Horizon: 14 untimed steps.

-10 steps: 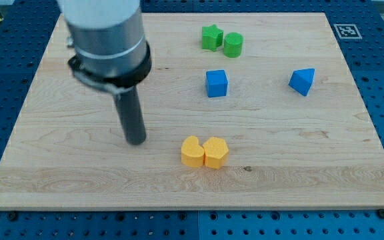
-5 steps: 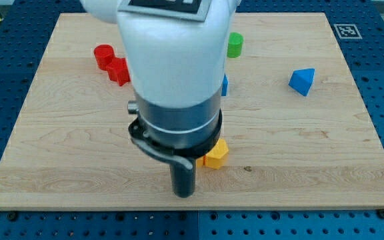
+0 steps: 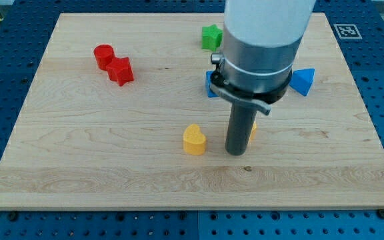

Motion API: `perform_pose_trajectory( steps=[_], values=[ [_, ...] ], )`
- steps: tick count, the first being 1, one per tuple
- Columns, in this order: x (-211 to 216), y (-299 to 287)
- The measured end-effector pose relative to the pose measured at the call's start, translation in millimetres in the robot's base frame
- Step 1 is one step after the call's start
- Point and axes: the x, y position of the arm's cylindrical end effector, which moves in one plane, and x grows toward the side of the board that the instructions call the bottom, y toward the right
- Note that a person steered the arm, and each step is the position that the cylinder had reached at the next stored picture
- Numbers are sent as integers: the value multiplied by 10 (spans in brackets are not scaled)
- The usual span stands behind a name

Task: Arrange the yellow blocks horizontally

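Note:
A yellow heart-shaped block lies on the wooden board below its middle. My tip stands just to its right, a small gap apart. A second yellow block shows only as a sliver at the rod's right side, mostly hidden behind it; its shape cannot be made out. The two yellow blocks lie apart, with the rod between them.
A red cylinder and a red star-like block sit at the upper left. A green star block is at the top. A blue cube and a blue triangular block are partly hidden by the arm.
The arm moved from the view's left, past the bottom, to the right. The yellow blocks, once touching, are now separated; the right one has shifted to the right and up behind the rod.

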Motion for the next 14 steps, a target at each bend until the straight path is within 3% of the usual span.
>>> perform_pose_trajectory(
  steps=[2,4,6,12,14],
  values=[
    [-116,164],
    [-314,-499],
    [-452,-616],
    [-429,487],
    [78,384]
  ],
)
